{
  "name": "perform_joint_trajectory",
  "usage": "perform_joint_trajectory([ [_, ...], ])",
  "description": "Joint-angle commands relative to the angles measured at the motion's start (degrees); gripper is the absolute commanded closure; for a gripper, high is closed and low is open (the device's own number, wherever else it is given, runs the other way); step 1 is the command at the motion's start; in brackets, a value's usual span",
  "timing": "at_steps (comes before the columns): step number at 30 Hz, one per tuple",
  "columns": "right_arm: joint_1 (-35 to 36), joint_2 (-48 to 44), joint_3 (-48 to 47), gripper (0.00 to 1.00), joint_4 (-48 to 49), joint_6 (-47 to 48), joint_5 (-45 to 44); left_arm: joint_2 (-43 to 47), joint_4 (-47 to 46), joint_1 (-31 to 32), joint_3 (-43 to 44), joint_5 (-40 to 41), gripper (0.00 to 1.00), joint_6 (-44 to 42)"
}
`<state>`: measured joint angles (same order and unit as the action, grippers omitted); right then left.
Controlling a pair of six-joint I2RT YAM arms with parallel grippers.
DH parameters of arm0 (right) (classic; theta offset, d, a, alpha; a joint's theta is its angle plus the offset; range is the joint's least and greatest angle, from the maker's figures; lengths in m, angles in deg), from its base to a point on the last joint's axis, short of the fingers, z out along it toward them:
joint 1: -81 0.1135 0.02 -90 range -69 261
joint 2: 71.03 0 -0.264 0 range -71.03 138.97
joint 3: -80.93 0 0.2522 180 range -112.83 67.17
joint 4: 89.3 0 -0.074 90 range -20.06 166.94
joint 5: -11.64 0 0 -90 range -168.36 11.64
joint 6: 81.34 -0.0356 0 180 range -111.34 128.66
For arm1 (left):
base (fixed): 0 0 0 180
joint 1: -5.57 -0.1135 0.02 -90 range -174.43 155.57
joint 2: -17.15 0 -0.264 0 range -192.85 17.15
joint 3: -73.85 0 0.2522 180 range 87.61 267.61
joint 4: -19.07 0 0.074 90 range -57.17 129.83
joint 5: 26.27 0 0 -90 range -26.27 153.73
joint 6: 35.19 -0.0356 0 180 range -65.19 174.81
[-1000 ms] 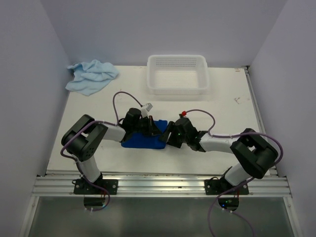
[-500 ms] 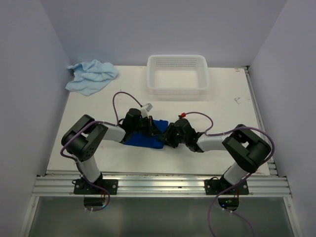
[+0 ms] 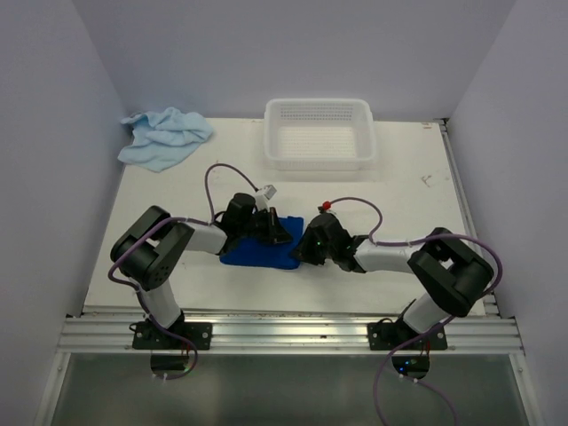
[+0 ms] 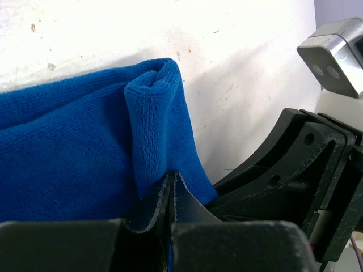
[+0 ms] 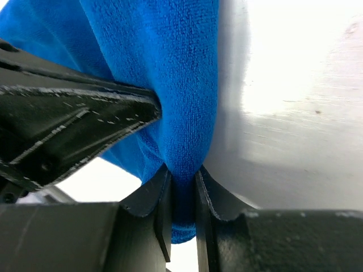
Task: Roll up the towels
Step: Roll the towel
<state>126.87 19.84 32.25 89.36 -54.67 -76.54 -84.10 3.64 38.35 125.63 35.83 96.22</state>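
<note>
The dark royal blue towel [image 3: 256, 255] lies bunched on the table between both arms. My left gripper [image 3: 279, 233] is shut on a raised fold of it; the left wrist view shows that fold [image 4: 153, 119] running down into the pinched tips [image 4: 171, 184]. Coming in from the right, my right gripper [image 3: 300, 249] is shut on the towel's right edge. In the right wrist view a thick wad of blue cloth [image 5: 176, 85] sits clamped between its pads [image 5: 182, 187]. The pale sky blue towel [image 3: 165, 137] is crumpled at the far left corner, untouched.
A white perforated basket [image 3: 318, 162] stands at the back centre. The two grippers sit almost against each other over the towel; the left one's black finger [image 5: 68, 122] fills the left of the right wrist view. Walls close in the table [image 3: 417, 200] on three sides.
My right gripper has closed on the dark blue towel's right edge. The left gripper has kept its grip and hardly moved.
</note>
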Motion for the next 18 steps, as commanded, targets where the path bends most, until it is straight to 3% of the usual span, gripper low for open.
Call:
perform_joint_trajectory([
  [1,0.5,-2.8,-2.3,1.0,-12.1,7.2,-4.2,0.1,1.0,-0.3,2.7,0.5,1.0,-0.4],
  [10,1.2,-7.6,-5.5,1.0,-26.0,20.4,-7.2,-0.9,4.8,-0.5,8.2,-0.2,1.0,-0.5],
  [18,1.4,-8.7,-4.9,1.0,-26.9,24.4,-8.8,-3.5,2.5,-0.5,9.7,-2.2,1.0,1.4],
])
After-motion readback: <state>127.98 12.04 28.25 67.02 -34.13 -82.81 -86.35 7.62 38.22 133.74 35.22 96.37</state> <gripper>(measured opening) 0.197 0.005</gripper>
